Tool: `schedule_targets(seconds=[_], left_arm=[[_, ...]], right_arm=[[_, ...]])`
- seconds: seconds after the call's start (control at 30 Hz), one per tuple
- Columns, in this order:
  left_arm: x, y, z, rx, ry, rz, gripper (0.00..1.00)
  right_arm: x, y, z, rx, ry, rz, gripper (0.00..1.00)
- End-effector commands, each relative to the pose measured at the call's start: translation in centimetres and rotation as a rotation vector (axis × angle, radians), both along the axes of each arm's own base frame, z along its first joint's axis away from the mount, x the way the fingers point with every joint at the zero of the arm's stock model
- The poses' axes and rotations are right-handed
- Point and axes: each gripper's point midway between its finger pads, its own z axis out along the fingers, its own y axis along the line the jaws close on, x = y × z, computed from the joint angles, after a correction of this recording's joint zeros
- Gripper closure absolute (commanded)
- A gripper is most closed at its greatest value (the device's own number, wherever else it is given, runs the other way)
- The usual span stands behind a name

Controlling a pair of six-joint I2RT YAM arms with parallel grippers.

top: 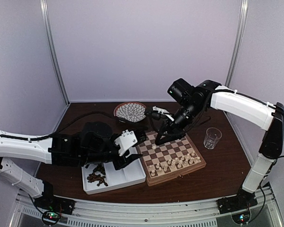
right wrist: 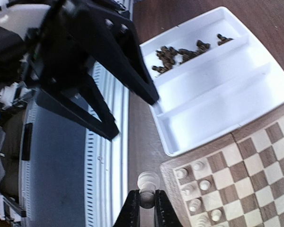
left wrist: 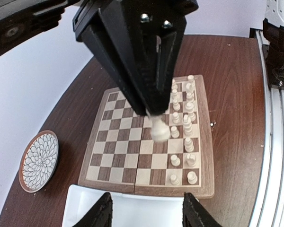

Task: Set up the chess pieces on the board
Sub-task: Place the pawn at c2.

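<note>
The board [top: 191,166] lies right of centre; it also shows in the left wrist view [left wrist: 118,142] and the right wrist view [right wrist: 255,161]. Several cream pieces [top: 176,163] stand in two rows along its near side [left wrist: 185,126]. My right gripper [top: 159,140] hangs over the board's far left part, shut on one cream piece [right wrist: 147,181], which also shows in the left wrist view [left wrist: 157,129]. Dark pieces [top: 97,177] lie in the white tray [top: 128,178], also in the right wrist view [right wrist: 179,54]. My left gripper [top: 135,150] is open and empty over the tray's right end [left wrist: 146,213].
A round patterned plate [top: 130,112] sits at the back behind the board. A clear glass [top: 212,137] stands right of the board. My two grippers are close together at the board's left edge. The table's front rail runs along the near side.
</note>
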Motion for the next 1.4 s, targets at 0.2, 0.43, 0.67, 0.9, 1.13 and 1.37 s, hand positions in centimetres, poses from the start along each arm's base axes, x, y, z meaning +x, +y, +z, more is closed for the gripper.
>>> schedule_targets(seconds=[0.2, 0.43, 0.67, 0.9, 1.13, 1.37], left_arm=[[4.3, 7.1, -0.6, 0.160, -0.044, 0.150, 0.47], [6.5, 9.2, -1.2, 0.157, -0.060, 0.248, 0.45], [6.9, 9.7, -1.1, 0.172, -0.077, 0.276, 0.45], [7.1, 9.5, -0.6, 0.159, -0.091, 0.277, 0.45], [7.1, 9.6, -0.7, 0.165, -0.093, 0.281, 0.45], [7.1, 9.7, -0.9, 0.179, -0.095, 0.283, 0.45]], right_arm=[[5.5, -3.5, -6.9, -0.276, -0.310, -0.078, 0.93], [6.4, -3.7, -10.8, -0.393, -0.356, -0.069, 0.92], [6.1, -3.5, -13.1, -0.481, -0.411, -0.025, 0.92], [5.4, -3.8, -14.3, -0.539, -0.445, 0.009, 0.92], [4.9, -4.0, -15.1, -0.554, -0.435, 0.019, 0.92], [4.0, -3.9, -16.0, -0.564, -0.417, 0.042, 0.92]])
